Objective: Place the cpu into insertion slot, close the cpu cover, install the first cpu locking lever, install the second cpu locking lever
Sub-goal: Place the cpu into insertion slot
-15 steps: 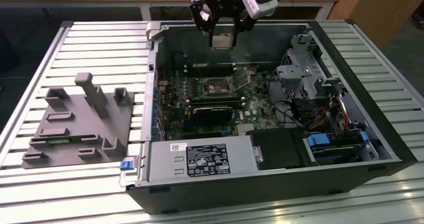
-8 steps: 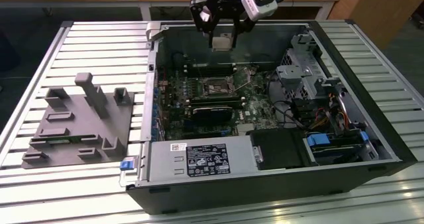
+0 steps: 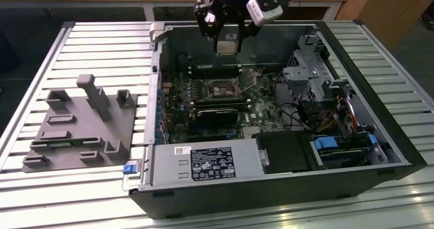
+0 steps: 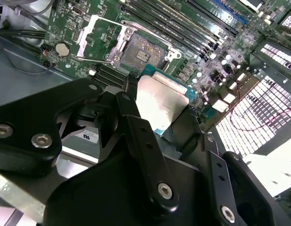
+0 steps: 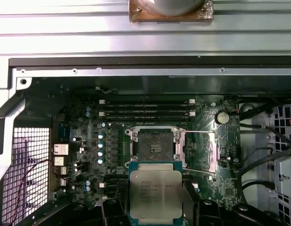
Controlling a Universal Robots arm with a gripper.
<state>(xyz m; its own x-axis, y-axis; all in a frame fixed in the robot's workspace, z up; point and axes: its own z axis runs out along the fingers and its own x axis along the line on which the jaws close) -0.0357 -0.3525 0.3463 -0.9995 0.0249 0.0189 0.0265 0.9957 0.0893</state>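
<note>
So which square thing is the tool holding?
The cpu, solid and silvery; the slot is dark and bare, the cover an open frame beside it.

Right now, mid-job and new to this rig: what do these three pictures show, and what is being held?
One robot arm with a gripper works over an open computer case on a slatted metal table. The exterior view looks on from off the arm; both wrist views ride on the arm and see the motherboard. The gripper is shut on the cpu, the silvery square chip, held in the air above the board. The insertion slot is empty, and the cpu cover lies flipped open beside it. A grey moulded fixture sits on the table at the exterior view's left.
</note>
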